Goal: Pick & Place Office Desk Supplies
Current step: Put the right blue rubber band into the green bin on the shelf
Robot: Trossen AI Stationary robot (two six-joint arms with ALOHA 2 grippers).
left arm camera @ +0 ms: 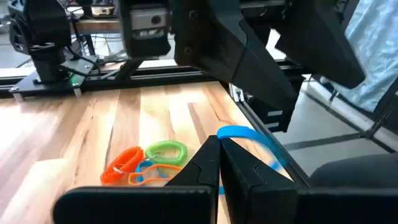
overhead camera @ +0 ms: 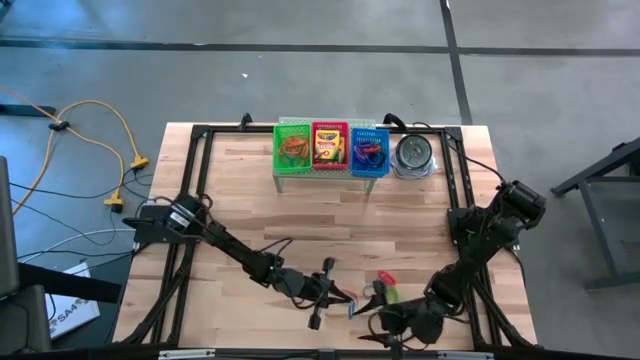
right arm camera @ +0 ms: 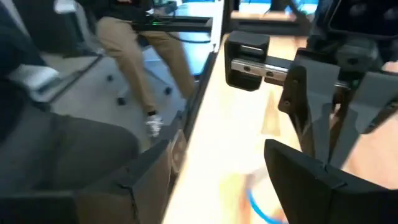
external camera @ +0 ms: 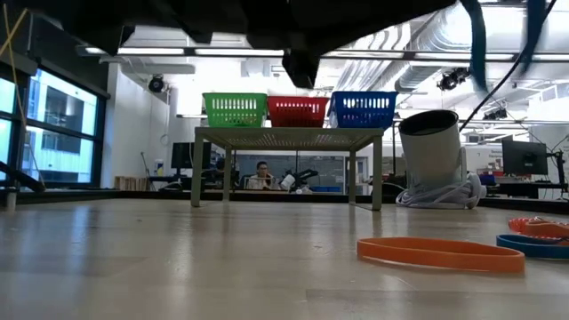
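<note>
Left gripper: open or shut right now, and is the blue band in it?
Shut. In the left wrist view the left gripper has its fingertips pressed together on the blue rubber band, which loops out past the tips.

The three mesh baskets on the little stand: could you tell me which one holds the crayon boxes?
The red basket, the middle one, holds the yellow-and-green crayon boxes. The green basket on one side holds rubber-band loops, and the blue basket on the other holds what look like coiled wrist bands.

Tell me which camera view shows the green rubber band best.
Left wrist view: the green rubber band lies whole on the wood beside orange bands. The high view gives only a small green fleck; the low and right wrist views don't show it.
</note>
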